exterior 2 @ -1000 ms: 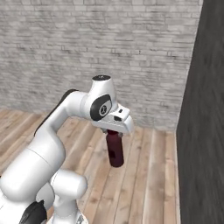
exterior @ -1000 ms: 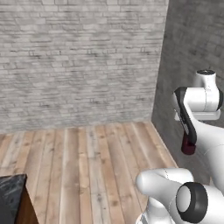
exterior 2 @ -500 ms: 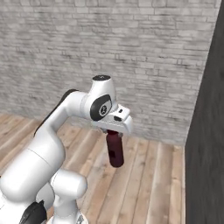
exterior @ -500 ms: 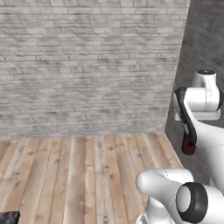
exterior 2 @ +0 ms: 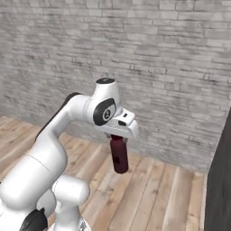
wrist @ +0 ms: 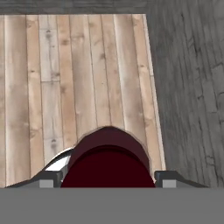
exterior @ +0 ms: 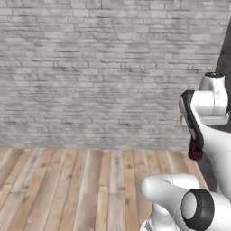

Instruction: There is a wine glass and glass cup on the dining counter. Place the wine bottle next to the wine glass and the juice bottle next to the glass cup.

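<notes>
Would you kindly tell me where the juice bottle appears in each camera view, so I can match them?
Left base view: juice bottle at the right edge, peeking out behind the arm.
Right base view: centre, hanging upright under the tool.
Hand view: bottom centre, seen from above.
Shared landmark: the plank floor beneath it.

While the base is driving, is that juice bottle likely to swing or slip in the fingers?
The juice bottle hangs upright below the gripper, held only near its top, so it may sway a little on turns. It looks long, slim and rigid, so probably not much. Its smooth, rounded body could slip if the grip is light.
</notes>
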Controlling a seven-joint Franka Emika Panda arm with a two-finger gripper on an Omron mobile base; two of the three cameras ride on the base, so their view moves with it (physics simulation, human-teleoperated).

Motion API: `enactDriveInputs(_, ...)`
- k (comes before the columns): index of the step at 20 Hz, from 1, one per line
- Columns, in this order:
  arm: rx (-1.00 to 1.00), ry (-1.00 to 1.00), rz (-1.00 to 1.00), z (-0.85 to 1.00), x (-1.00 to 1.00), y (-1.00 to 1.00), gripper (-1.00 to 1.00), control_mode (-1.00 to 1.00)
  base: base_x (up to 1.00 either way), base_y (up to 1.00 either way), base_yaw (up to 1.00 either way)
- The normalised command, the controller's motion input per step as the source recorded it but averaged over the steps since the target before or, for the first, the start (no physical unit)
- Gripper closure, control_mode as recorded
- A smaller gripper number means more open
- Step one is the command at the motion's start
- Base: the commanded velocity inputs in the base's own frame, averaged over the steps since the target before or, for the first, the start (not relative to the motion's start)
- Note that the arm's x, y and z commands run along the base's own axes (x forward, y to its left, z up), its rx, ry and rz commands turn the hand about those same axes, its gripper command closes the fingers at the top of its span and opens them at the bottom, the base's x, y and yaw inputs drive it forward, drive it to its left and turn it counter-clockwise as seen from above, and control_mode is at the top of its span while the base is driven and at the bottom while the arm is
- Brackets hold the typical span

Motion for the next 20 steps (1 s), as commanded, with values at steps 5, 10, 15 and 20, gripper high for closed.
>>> enactDriveInputs(5,0.00,0.00,0.00,0.00,0.00,0.00,1.00,1.00,0.69,-0.12,0.39)
enactDriveInputs(10,0.00,0.00,0.00,0.00,0.00,0.00,1.00,1.00,0.60,-0.04,0.55)
enactDriveInputs(15,0.00,0.00,0.00,0.00,0.00,0.00,1.00,1.00,0.47,0.00,0.72)
enactDriveInputs(20,0.00,0.00,0.00,0.00,0.00,0.00,1.00,1.00,0.41,0.00,0.79)
